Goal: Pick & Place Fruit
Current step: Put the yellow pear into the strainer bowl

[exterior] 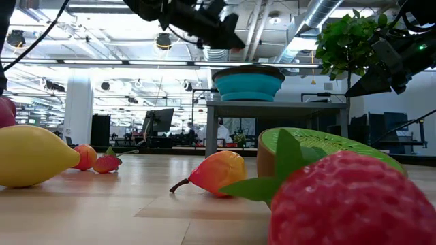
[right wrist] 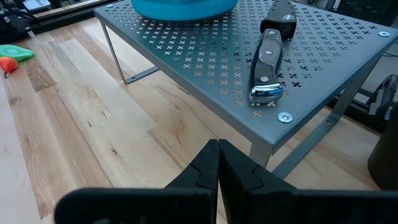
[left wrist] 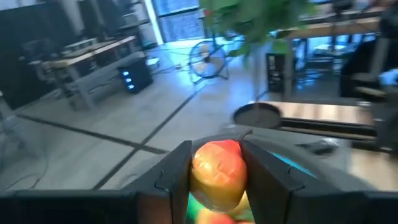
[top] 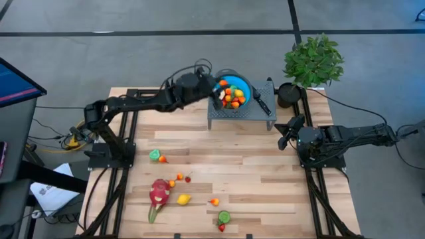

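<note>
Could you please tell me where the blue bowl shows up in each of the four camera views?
High view: blue bowl, top centre, on the grey perforated stand.
Low view: centre, above the stand.
Left wrist view: only a teal sliver beside the left gripper.
Right wrist view: top edge.
Shared landmark: the stand.

Desk (top: 265,179): light wooden planks, framed by dark rails along both sides.
Stand (right wrist: 205,62): grey perforated metal platform on thin legs, placed at the far edge of the desk.
Bowl (exterior: 248,85): teal-blue, set on the stand.
Knife (right wrist: 268,65): black handle with a metal butt, laid flat on the stand, beside the bowl.
Potted plant (top: 313,61): leafy green, positioned at the far right corner of the desk, near the stand.
Monitor (top: 14,83): seen at the left, off the desk.
</note>
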{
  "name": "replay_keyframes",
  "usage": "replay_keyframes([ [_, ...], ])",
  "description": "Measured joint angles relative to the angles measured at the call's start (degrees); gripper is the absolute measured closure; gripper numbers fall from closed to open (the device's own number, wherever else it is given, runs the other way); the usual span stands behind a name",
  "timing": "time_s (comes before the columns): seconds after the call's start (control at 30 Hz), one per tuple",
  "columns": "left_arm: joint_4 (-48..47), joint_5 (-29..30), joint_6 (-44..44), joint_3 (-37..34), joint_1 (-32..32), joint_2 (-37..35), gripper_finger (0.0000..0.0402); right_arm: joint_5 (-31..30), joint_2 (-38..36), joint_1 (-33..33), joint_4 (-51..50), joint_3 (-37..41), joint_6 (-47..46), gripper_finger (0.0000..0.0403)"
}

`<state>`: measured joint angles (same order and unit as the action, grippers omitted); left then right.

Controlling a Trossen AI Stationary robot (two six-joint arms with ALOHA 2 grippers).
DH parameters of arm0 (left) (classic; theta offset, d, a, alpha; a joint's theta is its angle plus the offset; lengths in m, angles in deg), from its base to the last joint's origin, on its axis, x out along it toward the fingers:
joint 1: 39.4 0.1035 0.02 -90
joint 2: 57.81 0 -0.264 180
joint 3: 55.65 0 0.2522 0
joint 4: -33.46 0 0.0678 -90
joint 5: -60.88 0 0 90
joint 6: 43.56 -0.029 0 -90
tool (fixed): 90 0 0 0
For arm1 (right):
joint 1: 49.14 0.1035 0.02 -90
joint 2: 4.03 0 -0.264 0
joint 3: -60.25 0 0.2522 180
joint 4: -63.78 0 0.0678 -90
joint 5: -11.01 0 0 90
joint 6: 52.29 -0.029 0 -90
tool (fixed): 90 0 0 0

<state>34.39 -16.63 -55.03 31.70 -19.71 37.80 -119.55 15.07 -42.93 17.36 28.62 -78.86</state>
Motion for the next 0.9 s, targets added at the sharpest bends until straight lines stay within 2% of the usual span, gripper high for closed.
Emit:
replay_keyframes([
  [0.3,0.9,-5.4,2.8,0.0,3.7,0.0,0.0279,0.0,0.0,0.0,0.0,0.0,0.0,0.0403],
  [0.63,2.2,-5.9,3.9,0.0,3.5,0.0,0.0276,0.0,0.0,0.0,0.0,0.0,0.0,0.0403],
  [0.73,2.2,-5.9,4.8,0.0,3.5,0.0,0.0262,0.0,0.0,0.0,0.0,0.0,0.0,0.0403],
  [0.9,2.3,-5.8,4.9,0.0,3.5,0.0,0.0217,0.0,0.0,0.0,0.0,0.0,0.0,0.0403],
])
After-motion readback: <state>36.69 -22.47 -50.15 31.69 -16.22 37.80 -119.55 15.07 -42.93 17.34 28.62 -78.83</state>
